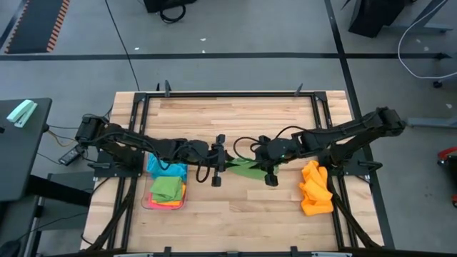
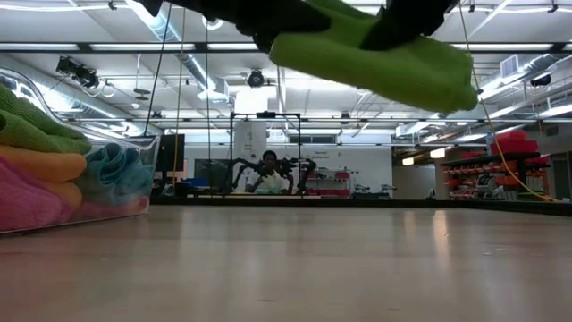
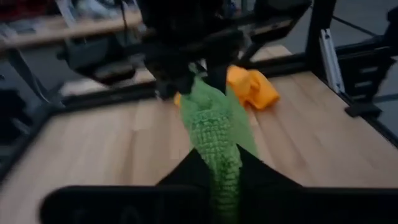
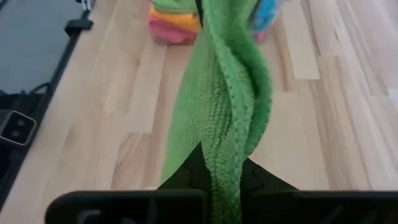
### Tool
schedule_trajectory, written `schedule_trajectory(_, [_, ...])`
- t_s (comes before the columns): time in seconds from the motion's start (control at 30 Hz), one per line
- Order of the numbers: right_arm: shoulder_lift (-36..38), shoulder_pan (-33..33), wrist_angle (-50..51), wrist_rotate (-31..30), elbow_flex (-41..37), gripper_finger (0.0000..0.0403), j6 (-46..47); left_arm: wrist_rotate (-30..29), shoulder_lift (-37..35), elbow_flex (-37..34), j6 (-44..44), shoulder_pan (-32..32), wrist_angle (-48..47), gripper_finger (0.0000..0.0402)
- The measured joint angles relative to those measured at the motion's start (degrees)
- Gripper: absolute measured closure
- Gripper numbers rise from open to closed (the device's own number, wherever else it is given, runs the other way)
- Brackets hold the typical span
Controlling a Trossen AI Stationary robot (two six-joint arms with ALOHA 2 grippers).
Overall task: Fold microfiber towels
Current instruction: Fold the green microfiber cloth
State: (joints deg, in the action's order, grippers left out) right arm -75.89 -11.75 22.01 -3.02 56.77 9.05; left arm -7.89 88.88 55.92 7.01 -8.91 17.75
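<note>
A green microfiber towel (image 1: 243,168) hangs above the middle of the table, clear of the wood in the low view (image 2: 384,58). It spans the gap between my two grippers. My left gripper (image 1: 226,165) comes from the table's left and is shut on one end of the towel. My right gripper (image 1: 260,163) comes from the right and is shut on the other end. The two grippers face each other, a short way apart. My left gripper pinches a bunched, hemmed edge of the green towel (image 3: 216,138) between its two fingers. The fingers come nearly level from the table's left. The towel runs away from them as a narrow gathered strip, lifted clear of the table. My right gripper pinches the towel's opposite end (image 4: 225,140) between its two fingers, several gathered folds together. The fingers slant down from the table's right. The cloth runs on toward the other gripper in twisted folds, clear of the table.
A clear tray (image 1: 146,203) at the near left holds folded green, orange and pink towels (image 1: 167,190). A blue towel (image 1: 166,171) lies at the tray's far end. A heap of orange towels (image 1: 315,189) lies at the right. Bare wood lies in front of and behind the grippers.
</note>
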Motion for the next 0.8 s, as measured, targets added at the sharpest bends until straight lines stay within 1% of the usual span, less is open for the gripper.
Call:
schedule_trajectory(0.03, [-0.57, 0.0, 0.01, 0.01, 0.02, 0.0379, 0.12, 0.63, 0.14, 0.0, -1.07, 0.0, -0.99, 0.0379])
schedule_trajectory(0.07, [-1.19, 0.0, 0.21, 0.04, 0.02, 0.0379, 0.25, 0.87, 0.71, 0.0, -2.54, 0.02, -1.47, 0.0385])
schedule_trajectory(0.17, [-3.95, 0.02, 0.3, 0.66, 0.02, 0.0379, 0.38, 1.05, 2.07, -0.07, -6.73, 0.0, -4.15, 0.0376])
schedule_trajectory(0.27, [-7.38, 0.04, -0.03, 2.7, 0.04, 0.0379, 0.66, 1.09, 3.89, -0.02, -10.02, -0.1, -6.24, 0.0364])
schedule_trajectory(0.43, [-12.93, 0.91, -0.37, 6.16, 0.17, 0.0379, 1.32, 1.11, 7.32, -0.02, -13.86, -0.11, -7.14, 0.0386])
schedule_trajectory(0.53, [-15.72, 2.72, -0.56, 9.33, 0.24, 0.0379, 1.84, 1.08, 9.12, 0.02, -16.41, 0.25, -8.16, 0.0386])
schedule_trajectory(0.6, [-17.08, 4.14, -0.41, 11.08, 0.24, 0.0379, 1.8, 1.08, 10.62, 0.02, -18.47, 0.8, -8.18, 0.0379])
schedule_trajectory(0.7, [-18.6, 6.24, 0.12, 13.85, 0.11, 0.0379, 1.01, 1.03, 12.81, 0.04, -19.76, 1.32, -8.45, 0.0356])
schedule_trajectory(0.8, [-19.96, 7.82, 0.44, 15.58, 0.02, 0.0379, -0.5, 1.0, 14.77, 0.01, -19.87, 1.96, -9.32, 0.0353])
